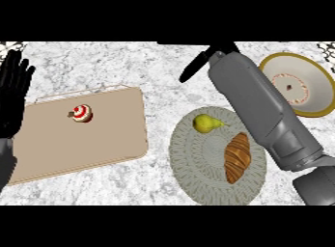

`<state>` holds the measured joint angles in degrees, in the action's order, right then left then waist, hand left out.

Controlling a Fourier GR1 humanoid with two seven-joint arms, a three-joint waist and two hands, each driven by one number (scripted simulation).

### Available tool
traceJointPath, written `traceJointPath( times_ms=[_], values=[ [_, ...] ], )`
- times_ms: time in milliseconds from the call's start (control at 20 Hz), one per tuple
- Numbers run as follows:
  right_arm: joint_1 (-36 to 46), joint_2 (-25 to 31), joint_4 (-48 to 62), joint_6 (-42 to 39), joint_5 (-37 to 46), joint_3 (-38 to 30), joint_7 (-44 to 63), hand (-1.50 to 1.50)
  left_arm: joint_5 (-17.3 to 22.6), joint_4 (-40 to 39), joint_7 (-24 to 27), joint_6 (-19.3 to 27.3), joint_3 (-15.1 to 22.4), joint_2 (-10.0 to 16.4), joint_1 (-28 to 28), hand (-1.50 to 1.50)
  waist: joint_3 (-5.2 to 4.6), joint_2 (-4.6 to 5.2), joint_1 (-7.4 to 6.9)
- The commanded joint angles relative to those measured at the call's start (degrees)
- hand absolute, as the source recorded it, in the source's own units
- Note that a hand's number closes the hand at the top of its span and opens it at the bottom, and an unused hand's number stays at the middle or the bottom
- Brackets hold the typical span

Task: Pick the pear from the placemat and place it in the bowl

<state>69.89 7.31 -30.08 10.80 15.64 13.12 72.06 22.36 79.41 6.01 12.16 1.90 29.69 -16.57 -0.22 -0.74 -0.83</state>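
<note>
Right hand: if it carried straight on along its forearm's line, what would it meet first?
Likely nothing: the right hand points up-left over bare counter toward the view's top edge; the pear lies left of the forearm.

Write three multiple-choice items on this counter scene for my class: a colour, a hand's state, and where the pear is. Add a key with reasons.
1. The rim of the bowl is: A gold; B blue; C red.
2. The left hand is: A a fist; B open, fingers up; C pinching something.
3. The pear lies: A in the bowl; B in the left hand; C on the round placemat.
Key: 1 A, a gold ring edges it; 2 B, straight fingers at the view's left edge; 3 C, beside the pastry.
</note>
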Motion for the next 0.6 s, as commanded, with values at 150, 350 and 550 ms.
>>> traceJointPath(
  times_ms=[150,350,550],
  values=[
    [3.5,-1.3,4.0,-6.5,-1.7,-1.0,13.2,-1.50,0.0,0.3,0.7,0.1,-1.2,-0.5,1.3,0.00,0.13,0.18,1.43],
    [-0.2,-3.6,4.4,-3.8,-1.6,-0.5,11.5,-1.50,-1.8,1.9,0.0,1.5,0.4,-1.7,2.5,0.00,0.19,0.01,2.15],
    [-1.6,-4.4,3.9,-2.1,-1.5,-0.8,11.9,-1.50,-0.6,3.0,0.7,-0.2,-2.1,-0.2,4.3,0.00,0.18,-0.23,1.85]
  ],
)
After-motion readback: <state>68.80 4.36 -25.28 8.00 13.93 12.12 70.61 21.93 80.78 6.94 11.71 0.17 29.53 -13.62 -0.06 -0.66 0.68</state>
